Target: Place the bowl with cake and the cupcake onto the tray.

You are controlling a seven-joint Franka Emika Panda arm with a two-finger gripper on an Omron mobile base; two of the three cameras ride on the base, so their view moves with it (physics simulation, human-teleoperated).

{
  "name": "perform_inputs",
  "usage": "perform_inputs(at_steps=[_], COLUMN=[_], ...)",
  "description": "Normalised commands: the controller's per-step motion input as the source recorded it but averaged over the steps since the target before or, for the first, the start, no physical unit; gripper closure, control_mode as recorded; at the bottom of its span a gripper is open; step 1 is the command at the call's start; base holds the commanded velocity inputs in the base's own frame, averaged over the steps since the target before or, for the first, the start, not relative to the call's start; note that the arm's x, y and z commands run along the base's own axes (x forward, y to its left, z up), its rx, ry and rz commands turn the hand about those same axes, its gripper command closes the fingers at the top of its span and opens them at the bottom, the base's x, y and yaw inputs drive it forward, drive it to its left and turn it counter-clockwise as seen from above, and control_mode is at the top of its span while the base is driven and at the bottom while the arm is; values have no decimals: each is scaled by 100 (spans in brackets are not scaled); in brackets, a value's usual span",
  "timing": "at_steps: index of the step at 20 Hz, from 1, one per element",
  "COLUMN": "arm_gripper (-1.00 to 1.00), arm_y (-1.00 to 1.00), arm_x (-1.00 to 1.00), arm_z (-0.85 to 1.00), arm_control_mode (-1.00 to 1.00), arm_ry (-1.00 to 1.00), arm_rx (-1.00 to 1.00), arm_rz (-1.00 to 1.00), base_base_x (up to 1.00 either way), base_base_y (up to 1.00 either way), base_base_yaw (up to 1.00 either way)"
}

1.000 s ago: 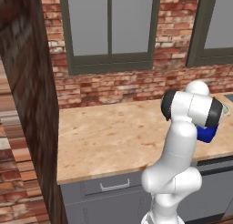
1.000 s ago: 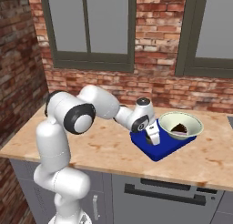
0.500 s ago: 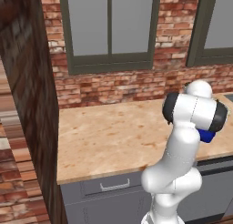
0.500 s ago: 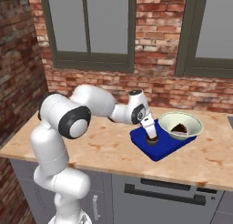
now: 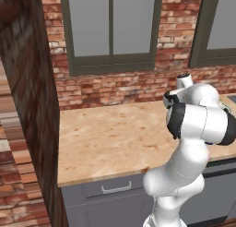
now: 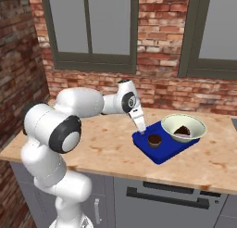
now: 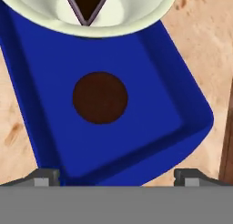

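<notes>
Count on the counter: one tray, one bowl with cake, one cupcake. In the right base view the deep blue tray lies on the marbled counter to the right of the arm, set at an angle to the counter edge. The pale bowl rests on the tray's far right portion, its rim overhanging the tray's edge, with a single dark wedge of cake inside. The cupcake stands upright on the tray floor, just beside the bowl on its near left, not touching it. The hand view confirms this: the cupcake sits alone near the middle of the tray, with the bowl with cake at the top of that view and bare blue floor between the two. The gripper hangs above the tray's left edge, clear of the cupcake; its fingers stand wide apart and hold nothing. Against the frame one second earlier, the gripper has risen and drawn back leftward from a position low over the tray; the cupcake, then at the fingers, stands free. Tray and bowl lie unchanged. In the left base view the arm's own body hides the tray.
</notes>
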Motion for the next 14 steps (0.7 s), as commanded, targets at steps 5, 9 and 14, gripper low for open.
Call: perform_inputs(at_steps=[5,9,14], arm_gripper=[-100,-100,-100], arm_y=[96,100,99], arm_x=[-32,-9,-2], arm_z=[16,-8,-6], arm_control_mode=[-100,-100,-100], arm_ry=[1,0,3], arm_rx=[-1,-1,-1], arm_rz=[0,4,5], base_base_x=[0,0,0], base_base_y=[0,0,0], base_base_yaw=[0,0,0])
